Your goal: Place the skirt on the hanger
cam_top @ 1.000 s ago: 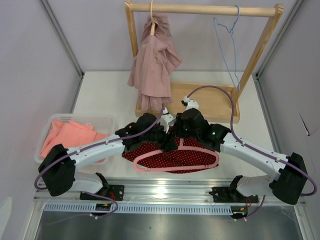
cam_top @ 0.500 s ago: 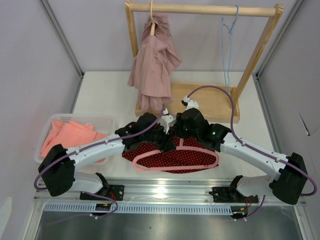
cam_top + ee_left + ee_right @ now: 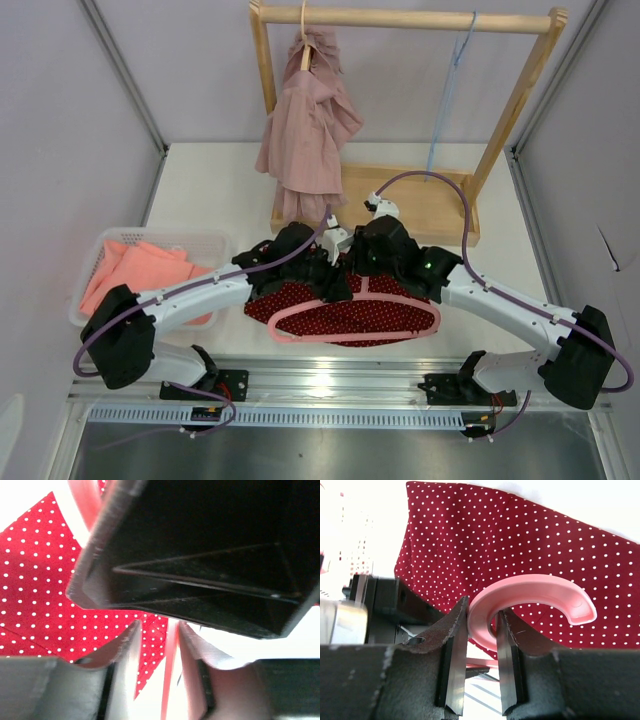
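Note:
The skirt (image 3: 350, 315), dark red with white dots, lies flat near the table's front edge. The pink plastic hanger (image 3: 355, 338) is held up above it. My right gripper (image 3: 375, 268) is shut on the hanger's hook (image 3: 535, 587), one finger on each side of the curved band, with the skirt (image 3: 520, 535) spread below. My left gripper (image 3: 328, 278) hovers right beside it over the skirt's upper edge. Its fingers (image 3: 125, 645) stand partly apart. A corner of the skirt (image 3: 40, 580) and a thin pink hanger bar (image 3: 170, 680) run between them, with bare table showing in the gap.
A wooden clothes rack (image 3: 400, 20) stands at the back, and its base (image 3: 420, 205) sits just behind the grippers. A dusty-pink garment (image 3: 310, 130) and a blue wire hanger (image 3: 445, 110) hang from it. A white basket (image 3: 215, 240) with orange cloth sits at the left.
My left gripper's fingers have narrowed around the skirt edge and hanger bar. The blue wire hanger on the rack has swung edge-on. The right gripper holds still.

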You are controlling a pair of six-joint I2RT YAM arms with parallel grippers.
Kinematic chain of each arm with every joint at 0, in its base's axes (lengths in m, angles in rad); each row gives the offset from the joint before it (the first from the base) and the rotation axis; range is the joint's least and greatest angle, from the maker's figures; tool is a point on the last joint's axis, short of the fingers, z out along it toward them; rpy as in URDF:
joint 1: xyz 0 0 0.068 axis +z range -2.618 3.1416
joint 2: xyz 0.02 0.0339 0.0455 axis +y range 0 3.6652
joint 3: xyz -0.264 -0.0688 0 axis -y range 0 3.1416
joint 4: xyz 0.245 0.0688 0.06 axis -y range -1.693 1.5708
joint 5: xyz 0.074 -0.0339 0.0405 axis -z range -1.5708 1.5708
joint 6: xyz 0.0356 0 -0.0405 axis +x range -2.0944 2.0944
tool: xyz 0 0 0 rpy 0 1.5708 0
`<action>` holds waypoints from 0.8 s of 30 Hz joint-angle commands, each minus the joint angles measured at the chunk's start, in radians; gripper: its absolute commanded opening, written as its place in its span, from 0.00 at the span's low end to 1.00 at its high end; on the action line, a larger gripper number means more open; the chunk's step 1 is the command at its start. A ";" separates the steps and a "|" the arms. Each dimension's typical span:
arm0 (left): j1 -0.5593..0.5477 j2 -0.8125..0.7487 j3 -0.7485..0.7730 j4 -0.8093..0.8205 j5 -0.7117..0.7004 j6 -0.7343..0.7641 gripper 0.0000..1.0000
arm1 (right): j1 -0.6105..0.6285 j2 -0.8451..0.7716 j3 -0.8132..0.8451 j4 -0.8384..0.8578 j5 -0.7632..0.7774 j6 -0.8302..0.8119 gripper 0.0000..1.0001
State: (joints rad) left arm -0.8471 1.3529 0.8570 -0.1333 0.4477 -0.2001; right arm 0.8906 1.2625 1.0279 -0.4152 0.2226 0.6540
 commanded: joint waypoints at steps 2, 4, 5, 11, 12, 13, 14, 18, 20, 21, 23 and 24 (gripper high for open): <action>0.046 -0.027 -0.001 -0.035 0.066 0.001 0.44 | -0.002 -0.031 0.032 0.065 0.011 -0.014 0.00; 0.056 -0.032 0.001 -0.034 0.077 0.001 0.44 | -0.005 -0.034 0.031 0.067 0.009 -0.014 0.00; 0.059 -0.032 0.001 -0.032 0.091 0.001 0.44 | -0.007 -0.035 0.029 0.067 0.009 -0.014 0.00; 0.060 -0.025 -0.006 -0.022 0.146 -0.001 0.40 | -0.013 -0.034 0.027 0.070 0.004 -0.016 0.00; 0.060 -0.021 -0.003 -0.023 0.154 0.001 0.39 | -0.016 -0.034 0.026 0.073 0.004 -0.016 0.00; 0.060 -0.023 -0.004 -0.026 0.154 0.001 0.39 | -0.016 -0.034 0.026 0.072 0.004 -0.016 0.00; 0.060 -0.023 -0.004 -0.031 0.152 0.002 0.38 | -0.018 -0.034 0.026 0.073 0.003 -0.016 0.00; 0.060 -0.018 0.007 -0.054 0.154 0.014 0.35 | -0.024 -0.040 0.021 0.073 0.001 -0.017 0.00; 0.060 -0.012 0.007 -0.061 0.158 0.019 0.35 | -0.024 -0.041 0.020 0.073 0.001 -0.017 0.00; 0.060 -0.009 0.007 -0.061 0.163 0.019 0.33 | -0.025 -0.041 0.018 0.073 0.001 -0.016 0.00; 0.059 -0.003 0.008 -0.071 0.167 0.018 0.31 | -0.030 -0.046 0.017 0.073 0.001 -0.016 0.00; 0.060 -0.003 0.008 -0.072 0.171 0.019 0.31 | -0.032 -0.045 0.015 0.073 0.001 -0.017 0.00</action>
State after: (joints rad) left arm -0.7891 1.3518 0.8566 -0.1558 0.5663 -0.2016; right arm 0.8764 1.2583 1.0279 -0.3927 0.1955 0.6537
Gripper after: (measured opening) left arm 0.317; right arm 0.295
